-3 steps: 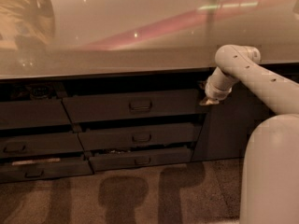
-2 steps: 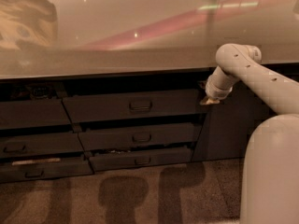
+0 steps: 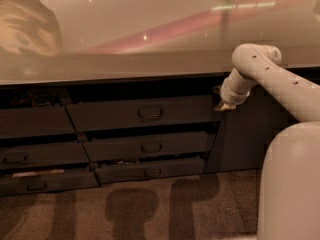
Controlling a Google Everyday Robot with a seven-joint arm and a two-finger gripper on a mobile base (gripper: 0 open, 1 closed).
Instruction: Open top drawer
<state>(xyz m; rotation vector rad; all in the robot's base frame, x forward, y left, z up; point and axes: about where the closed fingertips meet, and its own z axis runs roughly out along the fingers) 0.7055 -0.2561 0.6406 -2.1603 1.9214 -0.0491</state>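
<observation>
The pale reflection at the upper left of the worktop (image 3: 150, 59) has shifted. The gripper (image 3: 225, 104) stays right of centre, at the right end of the mid-frame top drawer (image 3: 110, 115), likely to hook its edge. Whether it is spread or closed, I cannot tell.

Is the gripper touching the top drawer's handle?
Apart. The camera view shows the gripper at the top drawer's right end, with bare drawer front between it and the central handle.
</observation>
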